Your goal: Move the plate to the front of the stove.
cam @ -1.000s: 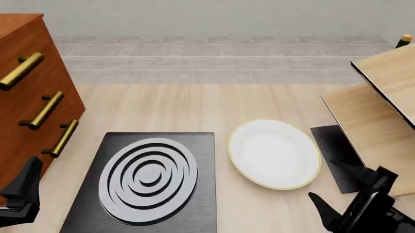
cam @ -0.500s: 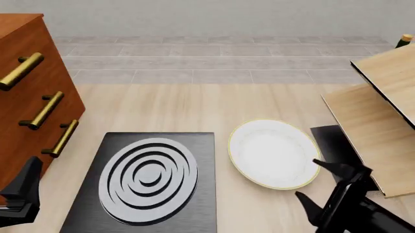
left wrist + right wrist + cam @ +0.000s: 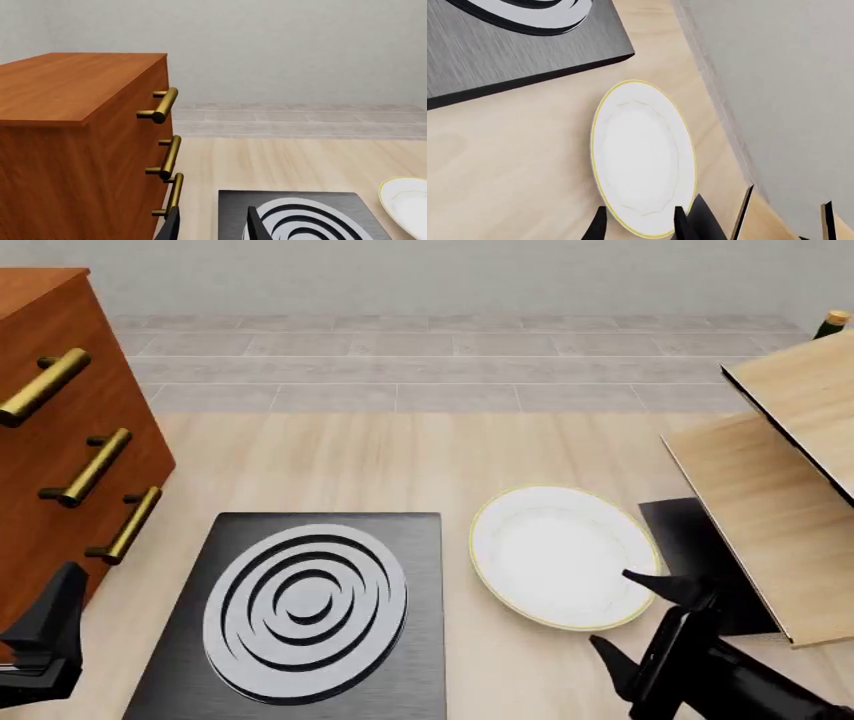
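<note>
Just ahead of the right pincer (image 3: 638, 612), the plate (image 3: 561, 555) lies flat on the bench (image 3: 400, 455). Its fingers are spread wide, holding nothing. It looks hard, slippery, breakable; pinch its thin near edge.

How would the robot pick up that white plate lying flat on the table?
Probably by the rim nearest the right gripper. The plate lies flat and shallow, so only its thin edge offers a hold; the open jaws would come in low from that near right side, straddling the rim.
</note>
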Tool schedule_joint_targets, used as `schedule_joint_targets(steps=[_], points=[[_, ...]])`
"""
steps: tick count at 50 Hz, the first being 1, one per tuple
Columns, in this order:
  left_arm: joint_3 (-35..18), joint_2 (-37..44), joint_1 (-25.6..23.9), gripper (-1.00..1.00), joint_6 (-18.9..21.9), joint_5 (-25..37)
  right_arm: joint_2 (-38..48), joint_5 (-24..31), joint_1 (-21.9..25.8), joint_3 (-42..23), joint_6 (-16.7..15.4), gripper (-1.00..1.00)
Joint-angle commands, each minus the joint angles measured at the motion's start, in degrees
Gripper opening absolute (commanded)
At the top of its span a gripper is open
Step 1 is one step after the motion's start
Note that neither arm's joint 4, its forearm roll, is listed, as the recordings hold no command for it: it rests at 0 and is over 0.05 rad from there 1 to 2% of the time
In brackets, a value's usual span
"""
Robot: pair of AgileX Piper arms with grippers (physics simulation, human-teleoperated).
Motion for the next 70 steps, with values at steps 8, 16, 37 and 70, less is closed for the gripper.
schedule_joint_targets(steps=[8, 16, 37, 70], points=[[0.0, 0.1, 0.0, 1.0, 0.0, 0.0, 10.6, -8.2, 0.4, -1.1, 0.6, 1.0], [0.0, 0.1, 0.0, 1.0, 0.0, 0.0, 14.5, -10.5, 0.4, -2.1, 0.8, 1.0], [0.0, 0.1, 0.0, 1.0, 0.0, 0.0, 23.5, -15.4, 0.6, -4.4, 1.3, 1.0], [0.0, 0.1, 0.0, 1.0, 0.0, 0.0, 34.0, -21.1, -1.0, -7.1, 1.1, 1.0]])
